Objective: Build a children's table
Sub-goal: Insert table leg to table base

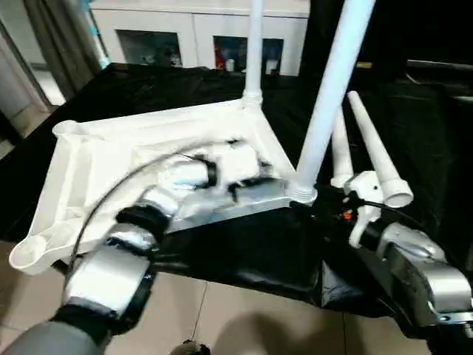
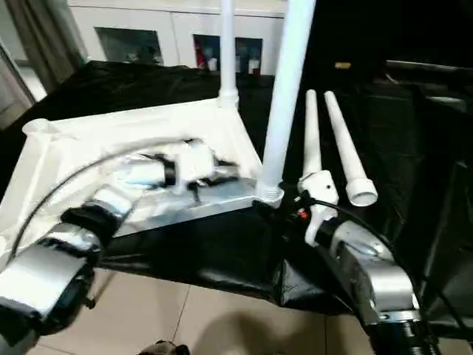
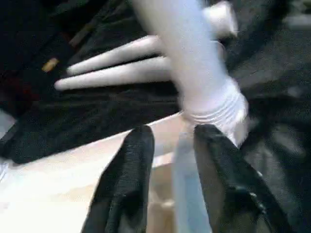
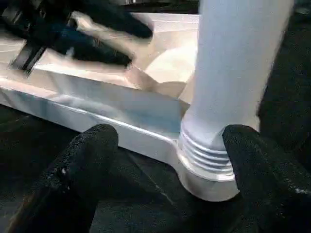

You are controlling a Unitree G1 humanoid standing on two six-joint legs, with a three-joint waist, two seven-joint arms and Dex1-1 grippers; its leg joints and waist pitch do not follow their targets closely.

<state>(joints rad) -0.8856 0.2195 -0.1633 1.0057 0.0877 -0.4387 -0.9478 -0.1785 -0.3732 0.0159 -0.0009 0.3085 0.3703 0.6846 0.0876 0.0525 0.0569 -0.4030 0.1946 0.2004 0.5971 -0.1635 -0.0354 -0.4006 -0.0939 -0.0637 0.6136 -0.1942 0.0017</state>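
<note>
**Two legs stand in the upturned tabletop**

Head views: the white tabletop [image 1: 111, 159] lies ribbed side up on the black-draped desk [image 1: 244, 255]. One leg [image 1: 253, 52] stands at its far right corner, another [image 1: 330, 89] at 3 o'clock. Two loose legs [image 1: 373, 151] lie beyond.

Left wrist view: the left claw [image 3: 172, 141] hangs apart over the rim.

Right wrist view: the right claw [image 4: 165, 145] gapes wide beside the socket [image 4: 206, 167], gripping nothing.
</note>
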